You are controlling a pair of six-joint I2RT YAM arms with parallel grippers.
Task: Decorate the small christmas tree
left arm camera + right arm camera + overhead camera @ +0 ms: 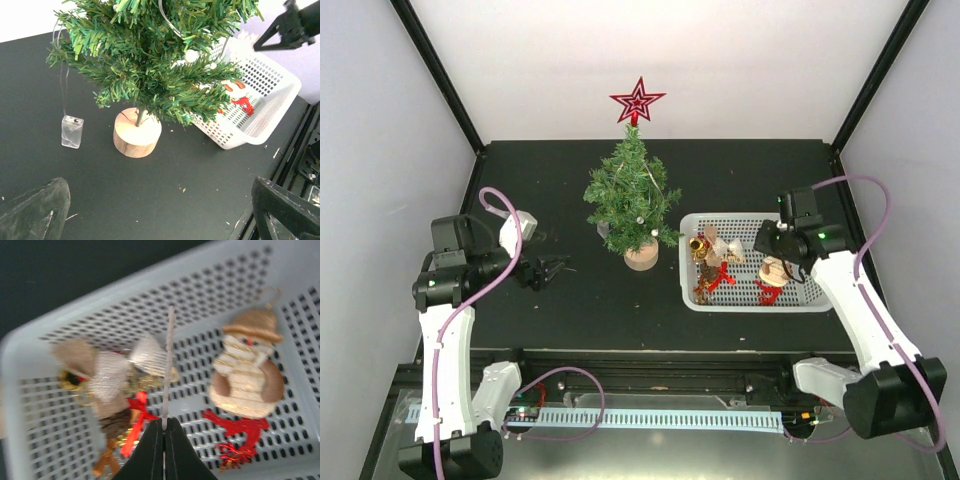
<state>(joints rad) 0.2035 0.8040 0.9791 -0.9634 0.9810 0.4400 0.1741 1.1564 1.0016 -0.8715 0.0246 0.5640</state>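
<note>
Top of small christmas tree (150,75) outside left wrist view; blurry ornaments (245,375)

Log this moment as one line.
left jaws: open, empty, facing tree | right jaws: shut on thin ornament above basket | star atop tree | snowman in basket

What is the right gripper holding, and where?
The right gripper pinches a thin pale ornament, seen edge-on, by its near end; its shape cannot be told.
</note>
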